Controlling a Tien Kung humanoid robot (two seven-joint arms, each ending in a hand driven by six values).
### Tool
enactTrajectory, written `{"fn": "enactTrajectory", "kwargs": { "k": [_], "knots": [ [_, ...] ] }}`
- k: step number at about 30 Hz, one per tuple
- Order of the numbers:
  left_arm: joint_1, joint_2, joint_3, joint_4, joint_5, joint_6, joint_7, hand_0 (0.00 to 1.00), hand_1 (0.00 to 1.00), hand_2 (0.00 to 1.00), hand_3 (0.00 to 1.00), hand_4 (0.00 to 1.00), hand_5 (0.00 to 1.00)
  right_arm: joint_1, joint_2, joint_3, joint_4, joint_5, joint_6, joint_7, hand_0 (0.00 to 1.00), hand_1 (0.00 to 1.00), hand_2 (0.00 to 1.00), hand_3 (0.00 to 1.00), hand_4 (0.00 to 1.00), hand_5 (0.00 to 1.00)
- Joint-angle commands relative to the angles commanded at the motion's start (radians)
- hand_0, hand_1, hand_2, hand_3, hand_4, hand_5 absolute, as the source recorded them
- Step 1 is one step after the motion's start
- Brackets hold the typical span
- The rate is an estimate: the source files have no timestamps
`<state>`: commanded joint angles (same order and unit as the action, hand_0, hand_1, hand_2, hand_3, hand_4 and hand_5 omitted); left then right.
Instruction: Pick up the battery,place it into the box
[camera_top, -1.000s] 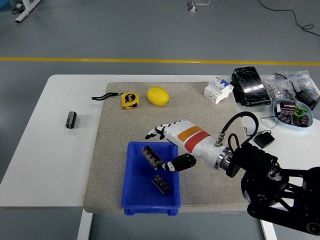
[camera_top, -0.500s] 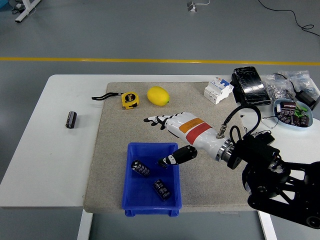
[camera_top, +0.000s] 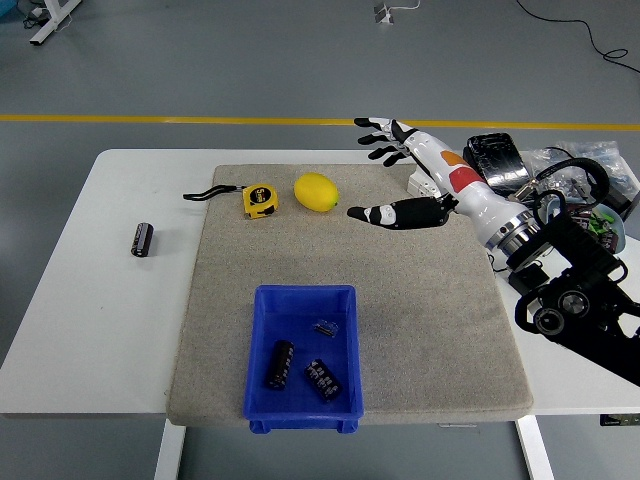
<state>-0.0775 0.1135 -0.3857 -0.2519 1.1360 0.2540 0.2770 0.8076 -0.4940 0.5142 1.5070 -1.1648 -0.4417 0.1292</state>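
The battery (camera_top: 143, 240), at nine o'clock on the table (camera_top: 90, 330), is judged rigid, smooth and roll-prone; its midsection should be pinched. The right hand (camera_top: 400, 170) is spread, empty.

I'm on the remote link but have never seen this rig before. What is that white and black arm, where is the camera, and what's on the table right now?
The single view comes from a camera high on the robot, looking down over a white table with a grey mat. The arm entering from the right ends in the robot's right hand, a five-fingered one; its fingers are spread and it holds nothing, raised over the mat's far edge. No left arm shows. Near the front sits a blue box with two dark batteries inside plus a small item I can't identify. Another battery lies alone on the table's left. On the mat are a lemon and a yellow tape measure. Electrical parts are piled at the far right.
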Motion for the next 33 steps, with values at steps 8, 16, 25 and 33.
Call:
{"fn": "enactTrajectory", "kwargs": {
  "k": [8,16,25,33],
  "knots": [
    [0.007,-0.002,-0.002,0.005,-0.011,0.012,-0.002,0.675,0.625,0.679,0.623,0.615,0.701,-0.128,-0.067,0.148,-0.034,0.338,0.153,0.021,0.779,0.798,0.808,0.815,0.998,0.740],
    [0.016,0.000,-0.017,0.010,0.006,0.014,-0.002,0.675,0.625,0.679,0.622,0.614,0.700,-0.265,-0.147,0.253,-0.077,0.670,0.315,-0.059,0.761,0.784,0.786,0.790,0.998,0.774],
    [0.020,-0.005,-0.044,0.011,0.046,0.014,0.011,0.675,0.625,0.678,0.622,0.613,0.702,-0.470,-0.129,0.403,-0.057,0.835,0.281,0.003,0.743,0.775,0.783,0.775,0.998,0.786],
    [0.013,-0.017,-0.089,0.016,0.100,0.017,0.024,0.673,0.625,0.680,0.622,0.613,0.703,-0.570,0.004,0.585,-0.068,0.607,0.229,0.042,0.752,0.782,0.794,0.794,0.998,0.786]
  ]
}}
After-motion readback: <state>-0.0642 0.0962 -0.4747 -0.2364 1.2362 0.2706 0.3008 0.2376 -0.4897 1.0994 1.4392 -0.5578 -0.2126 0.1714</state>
